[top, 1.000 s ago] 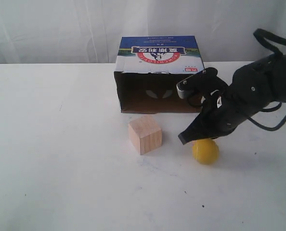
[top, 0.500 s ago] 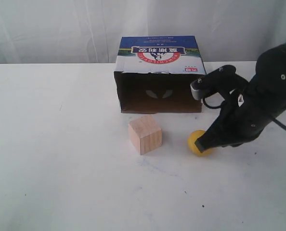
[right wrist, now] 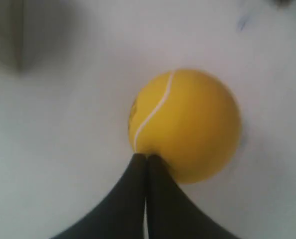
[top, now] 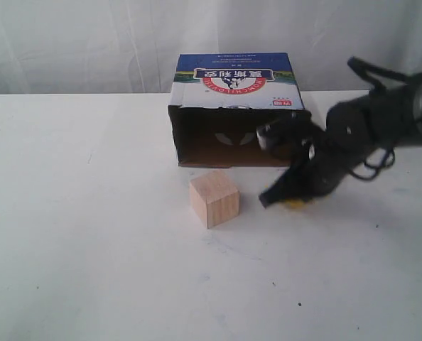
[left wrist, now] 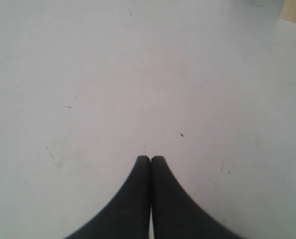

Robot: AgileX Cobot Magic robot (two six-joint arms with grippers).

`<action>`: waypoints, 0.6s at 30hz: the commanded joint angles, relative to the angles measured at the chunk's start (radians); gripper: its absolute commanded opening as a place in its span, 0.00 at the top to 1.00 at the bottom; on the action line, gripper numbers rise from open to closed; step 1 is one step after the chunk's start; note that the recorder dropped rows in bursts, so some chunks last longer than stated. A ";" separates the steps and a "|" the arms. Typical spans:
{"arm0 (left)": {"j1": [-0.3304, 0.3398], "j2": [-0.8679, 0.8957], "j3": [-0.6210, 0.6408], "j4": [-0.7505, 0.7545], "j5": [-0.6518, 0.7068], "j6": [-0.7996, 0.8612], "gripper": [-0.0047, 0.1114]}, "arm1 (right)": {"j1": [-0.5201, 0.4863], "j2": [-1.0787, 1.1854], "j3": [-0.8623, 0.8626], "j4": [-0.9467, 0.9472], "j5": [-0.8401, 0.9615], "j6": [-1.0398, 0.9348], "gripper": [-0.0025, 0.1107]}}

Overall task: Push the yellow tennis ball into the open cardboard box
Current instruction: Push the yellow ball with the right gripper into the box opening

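Pokes the yellow tennis ball (right wrist: 188, 124), just in front of the open cardboard box (top: 232, 82) by one edge of its mouth, with the right gripper (right wrist: 146, 157) pinched shut like the left gripper (left wrist: 150, 158), so might slip off the round side and bump it past the opening

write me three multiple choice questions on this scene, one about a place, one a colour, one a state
1. Where is the wooden cube relative to the open cardboard box?
A. inside it
B. outside, in front of its open side
C. on top of it

2. What colour is the tennis ball?
A. red
B. white
C. yellow

3. How is the right pincer?
A. shut, tips against the ball
B. wide open around the ball
C. shut on the cube

Answers:
1 B: the exterior view shows the cube standing clear of the box's opening.
2 C: the right wrist view shows it yellow with a pale seam.
3 A: its jaws meet with no gap and the tips touch the ball.
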 commanded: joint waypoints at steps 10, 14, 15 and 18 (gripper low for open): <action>-0.005 -0.005 0.004 0.002 0.017 0.002 0.96 | 0.102 -0.123 -0.265 -0.141 0.210 -0.009 0.98; -0.005 -0.005 0.004 0.002 0.017 0.002 0.96 | 0.102 -0.127 -0.195 -0.141 0.195 0.028 0.98; -0.005 -0.005 0.004 0.002 0.017 0.002 0.96 | 0.102 -0.132 -0.175 -0.139 0.188 0.038 0.98; -0.005 -0.005 0.004 0.002 0.017 0.002 0.96 | 0.102 -0.167 -0.093 -0.128 0.123 0.068 0.98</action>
